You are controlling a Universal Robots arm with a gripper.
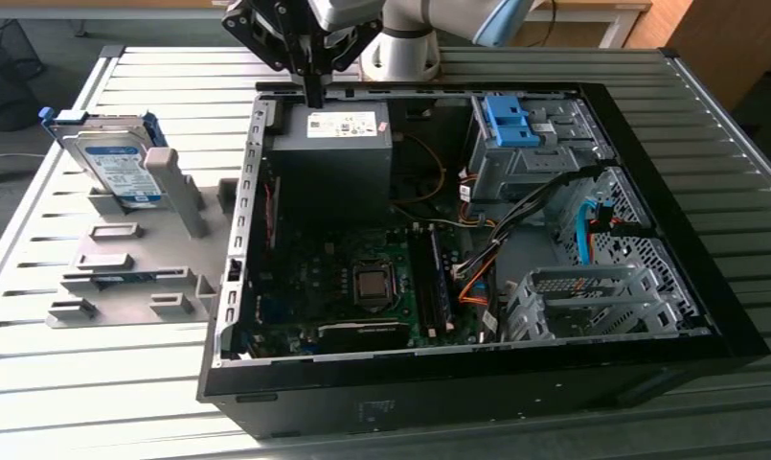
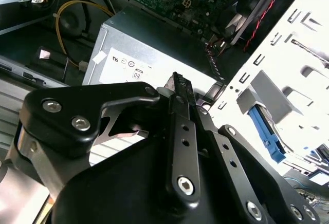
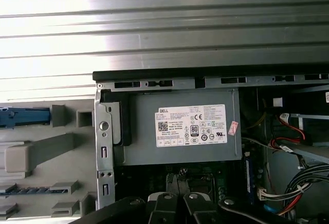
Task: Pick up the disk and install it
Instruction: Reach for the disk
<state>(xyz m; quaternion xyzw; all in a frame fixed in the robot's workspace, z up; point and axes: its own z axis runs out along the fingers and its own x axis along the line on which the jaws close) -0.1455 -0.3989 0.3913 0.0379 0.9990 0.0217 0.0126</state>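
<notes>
at twelve o'clock of the open computer case (image 1: 487, 393) in the exterior view, gripper (image 1: 315, 99) pointing down over the far rim, just above the power supply (image 1: 334, 144). fingers (image 2: 181, 126) pressed together with no gap, nothing between them. at ten o'clock of the case, well apart from the gripper, the disk (image 1: 114, 163) in its blue carrier, standing tilted in a grey holder (image 1: 143, 259) on the slatted table (image 1: 104, 383). in the first wrist view, labelled power supply at centre, blue carrier edge at nine o'clock.
</notes>
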